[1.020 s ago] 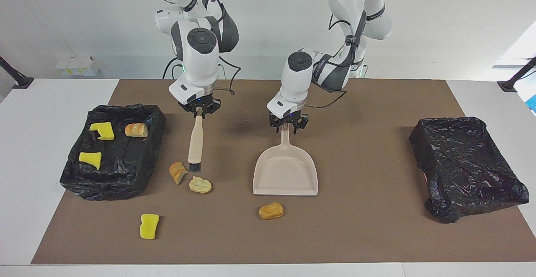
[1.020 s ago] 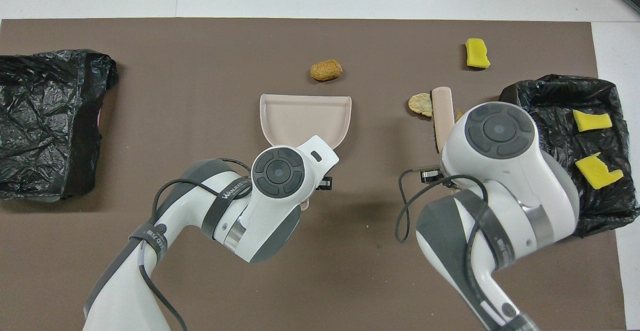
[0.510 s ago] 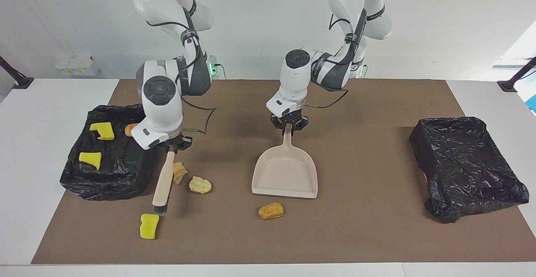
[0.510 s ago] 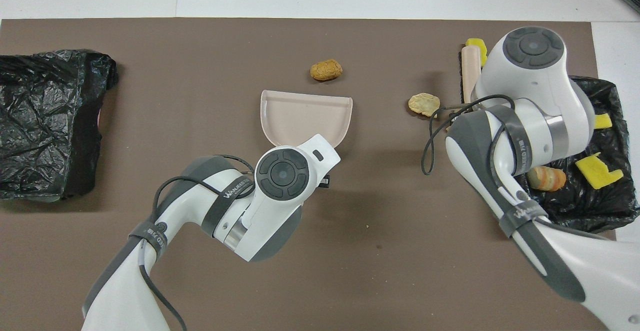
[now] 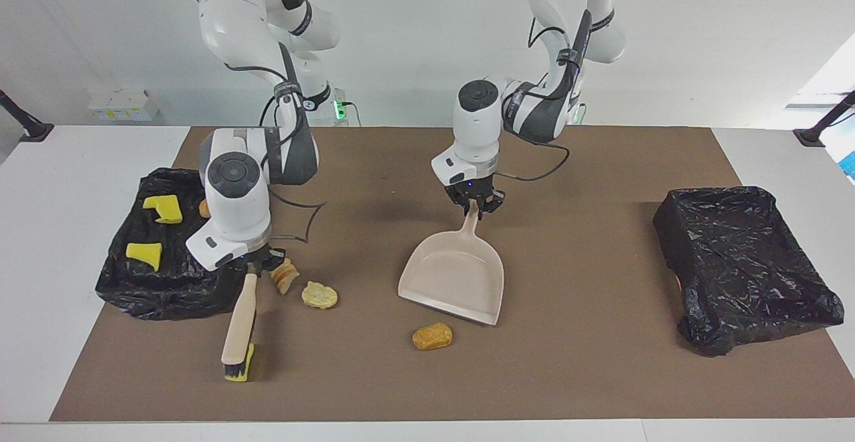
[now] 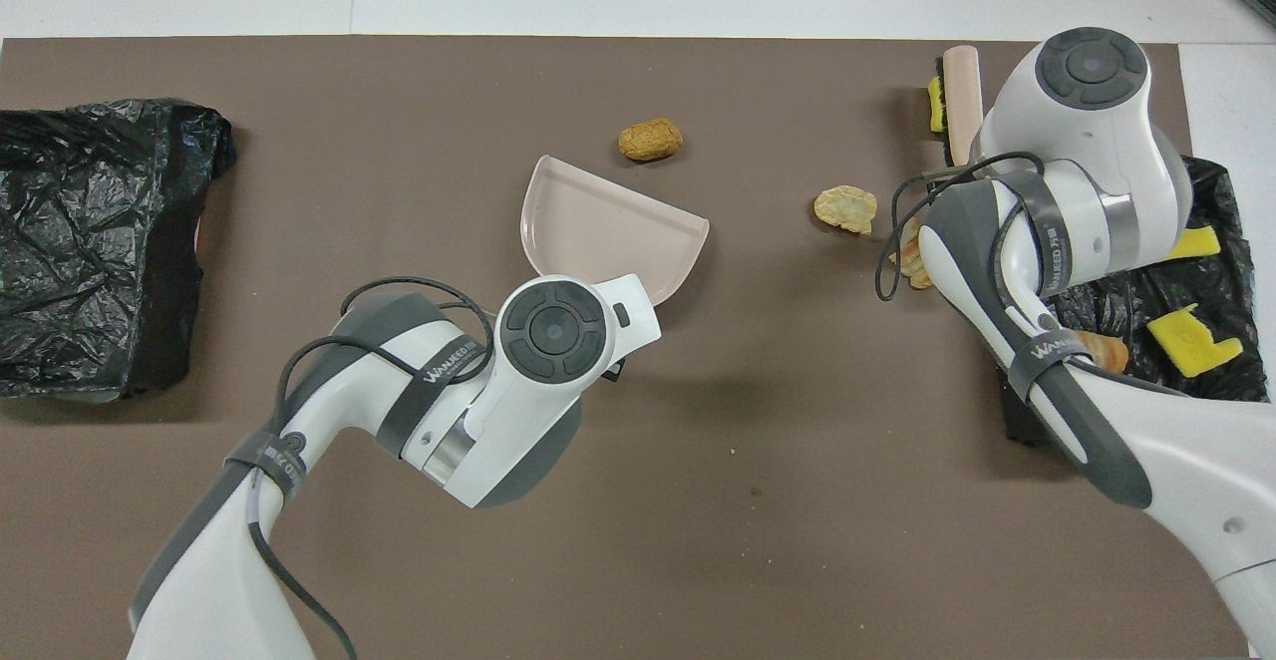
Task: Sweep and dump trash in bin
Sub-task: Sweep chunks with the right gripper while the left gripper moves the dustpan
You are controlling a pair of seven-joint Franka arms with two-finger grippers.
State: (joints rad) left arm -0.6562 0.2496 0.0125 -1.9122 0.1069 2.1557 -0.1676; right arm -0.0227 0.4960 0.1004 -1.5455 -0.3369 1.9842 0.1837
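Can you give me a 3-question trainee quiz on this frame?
1. True or false: the dustpan holds a scrap.
2. What does the right gripper hold? A) brush B) dustpan C) sponge
3. How many scraps lie loose on the mat?

Key: 1. False, its pan is bare, held by the left gripper. 2. A, the brush, bristles at the yellow sponge. 3. Four: that sponge, sliced bread, pale chunk, orange chunk.
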